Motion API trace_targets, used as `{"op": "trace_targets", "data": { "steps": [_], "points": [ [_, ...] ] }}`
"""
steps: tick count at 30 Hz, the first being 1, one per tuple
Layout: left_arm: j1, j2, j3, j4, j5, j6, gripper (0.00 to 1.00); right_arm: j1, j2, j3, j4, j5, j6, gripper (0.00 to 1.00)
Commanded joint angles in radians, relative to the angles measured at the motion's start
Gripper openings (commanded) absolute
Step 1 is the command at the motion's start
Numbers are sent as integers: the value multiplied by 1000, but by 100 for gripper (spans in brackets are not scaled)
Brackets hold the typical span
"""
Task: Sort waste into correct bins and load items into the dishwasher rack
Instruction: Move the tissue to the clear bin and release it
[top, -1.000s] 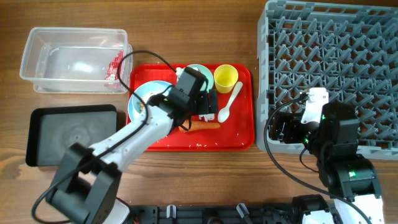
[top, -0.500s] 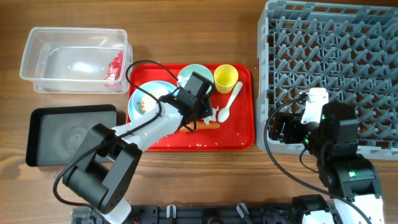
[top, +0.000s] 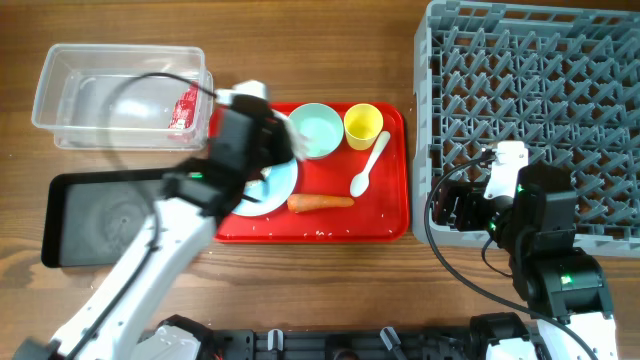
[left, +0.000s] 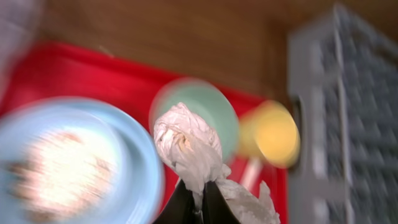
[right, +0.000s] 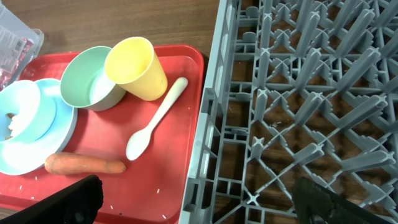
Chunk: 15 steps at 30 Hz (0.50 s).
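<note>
My left gripper (left: 198, 198) is shut on the crumpled white tissue (left: 186, 146), which it holds above the red tray; overhead it hangs at the tray's back left (top: 272, 135). Below it lie the light blue plate (top: 275, 188) and a light blue bowl (right: 22, 121) holding pale food scraps (left: 59, 168). The mint-green bowl (top: 317, 130), yellow cup (top: 363, 125), white spoon (top: 367, 168) and carrot (top: 320, 202) rest on the tray. A red wrapper (top: 183, 107) lies in the clear tub (top: 70, 90). My right gripper (right: 199, 208) stands open over the grey rack's (top: 530, 100) front-left corner.
The black tray (top: 110, 215) sits in front of the clear tub, left of the red tray (top: 385, 215). A few rice grains (right: 158, 193) dot the red tray's front. The rack fills the right side of the table.
The left gripper has shut on the tissue and swung it up and to the left, from beside the carrot and spoon to the tray's back-left corner. The right arm has not moved.
</note>
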Motion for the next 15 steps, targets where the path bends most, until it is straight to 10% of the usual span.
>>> {"op": "trace_targets", "data": {
  "steps": [1, 8, 13, 15],
  "points": [
    [227, -11, 12, 37, -148, 53, 4, 1, 1, 20, 2, 2, 7, 100],
    [541, 180, 12, 304, -154, 52, 5, 1, 1, 20, 2, 2, 7, 100],
    [587, 321, 12, 438, -133, 84, 55, 1, 1, 20, 2, 2, 8, 100],
    [585, 316, 16, 452, -132, 139, 57, 1, 1, 20, 2, 2, 7, 100]
  ]
}}
